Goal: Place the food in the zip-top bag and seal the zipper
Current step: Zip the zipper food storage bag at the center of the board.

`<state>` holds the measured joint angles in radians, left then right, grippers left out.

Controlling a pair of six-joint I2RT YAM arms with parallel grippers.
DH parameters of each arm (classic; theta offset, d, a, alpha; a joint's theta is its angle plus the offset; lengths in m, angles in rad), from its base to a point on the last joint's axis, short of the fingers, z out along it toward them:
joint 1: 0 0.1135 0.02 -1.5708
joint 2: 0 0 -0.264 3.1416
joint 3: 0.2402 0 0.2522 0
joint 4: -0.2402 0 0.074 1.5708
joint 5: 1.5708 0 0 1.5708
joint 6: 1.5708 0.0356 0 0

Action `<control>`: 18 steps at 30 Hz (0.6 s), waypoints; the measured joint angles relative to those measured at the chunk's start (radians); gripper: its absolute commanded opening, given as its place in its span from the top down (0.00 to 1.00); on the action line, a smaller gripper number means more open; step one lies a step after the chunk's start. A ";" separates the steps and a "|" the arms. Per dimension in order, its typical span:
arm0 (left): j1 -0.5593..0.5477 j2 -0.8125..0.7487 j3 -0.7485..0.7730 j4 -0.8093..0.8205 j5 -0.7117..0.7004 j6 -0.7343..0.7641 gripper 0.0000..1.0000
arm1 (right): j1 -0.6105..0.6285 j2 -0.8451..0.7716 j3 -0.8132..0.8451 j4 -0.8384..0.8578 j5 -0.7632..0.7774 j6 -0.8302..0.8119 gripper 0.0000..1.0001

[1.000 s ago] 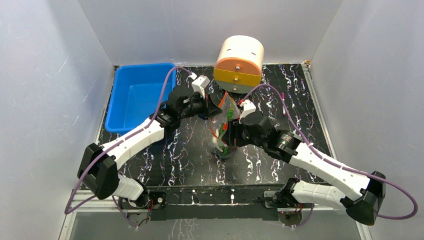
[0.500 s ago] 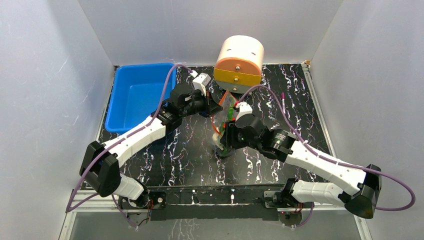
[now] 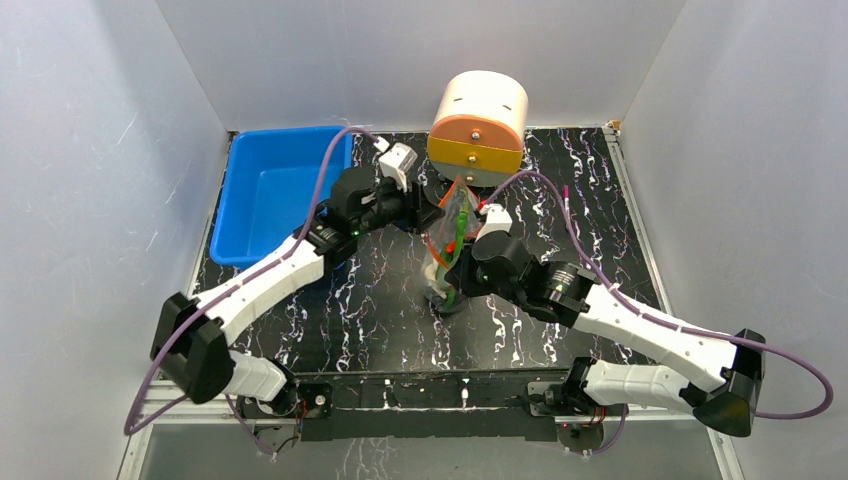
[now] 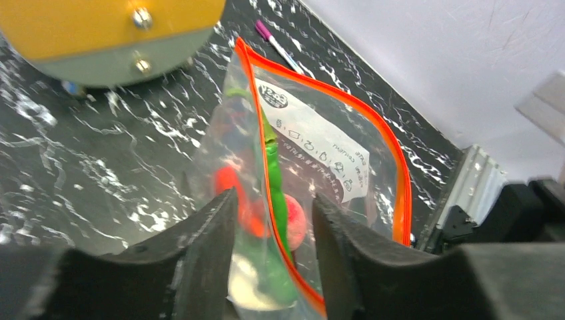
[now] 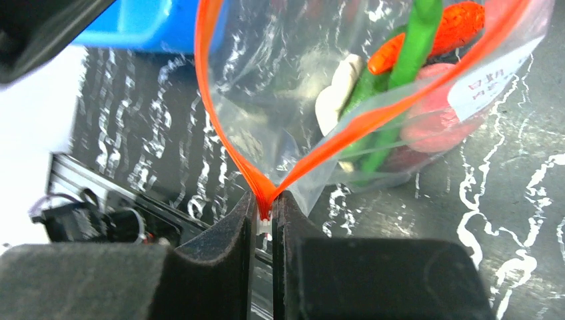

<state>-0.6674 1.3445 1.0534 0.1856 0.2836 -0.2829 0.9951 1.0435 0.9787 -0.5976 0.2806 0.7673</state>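
Starting at the left, a blue bin (image 3: 270, 195) is seen on the black marbled table (image 3: 350, 300). The left gripper's (image 4: 273, 200) 2 fingers are spread apart, framing the zip-top bag (image 4: 320, 147) at mid-table, in which the green pepper (image 4: 274, 180) and pink-red fruit (image 4: 295, 223) are held. The zipper's (image 5: 261, 187) end is pinched tight by the right gripper (image 5: 265, 203).

The left arm (image 3: 265, 283) and right arm (image 3: 645, 325) share one build: white link shells between black joint housings. A purple cable (image 3: 325, 190) runs along each. Each wrist carries a small white camera block (image 3: 398, 163). The left fingers (image 4: 200, 267) and right fingers (image 5: 220, 260) are matte black, thick and grainy. The black bases (image 3: 300, 398) at the near edge show red wires.
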 measured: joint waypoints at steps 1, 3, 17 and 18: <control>0.000 -0.041 -0.015 0.001 -0.006 0.037 0.48 | 0.000 -0.003 0.010 0.003 0.008 0.023 1.00; 0.002 -0.135 -0.045 0.003 -0.008 0.111 0.48 | 0.000 -0.003 0.025 0.011 0.023 0.063 1.00; 0.002 -0.490 -0.267 0.023 0.309 0.394 0.53 | 0.000 -0.011 0.033 0.209 0.095 0.324 1.00; 0.002 -0.480 -0.282 0.027 0.331 0.394 0.52 | 0.000 -0.014 0.033 0.225 0.095 0.336 1.00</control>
<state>-0.6659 0.8650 0.7719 0.2131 0.6144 0.1108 0.9951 1.0298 1.0119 -0.3729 0.3759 1.1030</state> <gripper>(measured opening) 0.468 0.079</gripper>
